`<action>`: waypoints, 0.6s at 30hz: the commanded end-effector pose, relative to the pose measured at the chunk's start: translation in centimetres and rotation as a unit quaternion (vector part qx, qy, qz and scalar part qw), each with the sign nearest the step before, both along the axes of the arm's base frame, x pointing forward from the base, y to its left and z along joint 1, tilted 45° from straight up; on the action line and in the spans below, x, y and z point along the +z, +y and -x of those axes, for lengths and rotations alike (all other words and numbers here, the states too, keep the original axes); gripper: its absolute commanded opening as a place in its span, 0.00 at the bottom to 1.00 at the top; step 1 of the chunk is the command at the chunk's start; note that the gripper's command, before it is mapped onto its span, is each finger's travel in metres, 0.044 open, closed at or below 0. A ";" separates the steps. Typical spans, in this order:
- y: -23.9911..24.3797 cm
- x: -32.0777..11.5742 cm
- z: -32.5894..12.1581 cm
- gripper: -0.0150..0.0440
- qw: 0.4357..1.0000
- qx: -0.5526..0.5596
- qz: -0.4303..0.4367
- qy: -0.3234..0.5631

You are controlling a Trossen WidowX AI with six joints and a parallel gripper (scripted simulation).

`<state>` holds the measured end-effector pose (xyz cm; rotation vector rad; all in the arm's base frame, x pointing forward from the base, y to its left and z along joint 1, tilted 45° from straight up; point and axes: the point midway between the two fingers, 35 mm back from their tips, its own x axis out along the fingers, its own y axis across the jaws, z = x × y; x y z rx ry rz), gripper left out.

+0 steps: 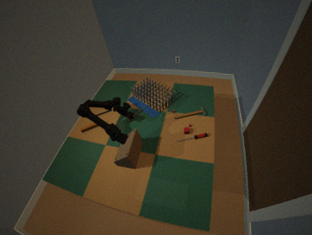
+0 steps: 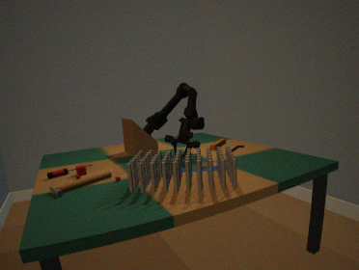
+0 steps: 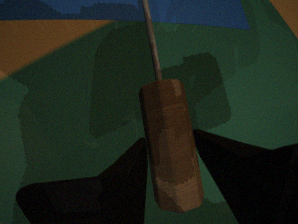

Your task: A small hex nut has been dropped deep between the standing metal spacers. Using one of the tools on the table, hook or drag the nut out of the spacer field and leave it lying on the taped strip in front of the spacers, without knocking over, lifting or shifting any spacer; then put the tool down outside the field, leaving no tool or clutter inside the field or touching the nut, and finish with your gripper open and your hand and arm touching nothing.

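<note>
The grey metal spacers stand upright in rows. The blue taped strip lies along their front side. My gripper is shut on the wooden handle of a thin-shafted tool. The handle sits between both fingers in the wrist view. The shaft points toward the spacers and passes over the strip in that view; its far end is out of the wrist frame. The hex nut cannot be made out in any view.
A hammer, a red screwdriver and a red cube lie to one side, with small red bits. An orange-handled tool lies on the other side. A wooden wedge block stands by the arm's base.
</note>
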<state>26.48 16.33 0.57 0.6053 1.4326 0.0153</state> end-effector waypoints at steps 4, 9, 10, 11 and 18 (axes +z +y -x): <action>0.0 0.1 0.5 0.25 1.000 -0.003 0.003 0.001; 0.0 0.2 0.8 0.25 1.000 -0.003 0.003 0.001; 0.0 0.3 0.8 0.25 1.000 -0.003 0.003 0.001; 0.1 0.3 0.9 0.25 1.000 -0.003 0.003 0.001; 0.1 0.4 1.3 0.25 1.000 -0.003 0.003 0.001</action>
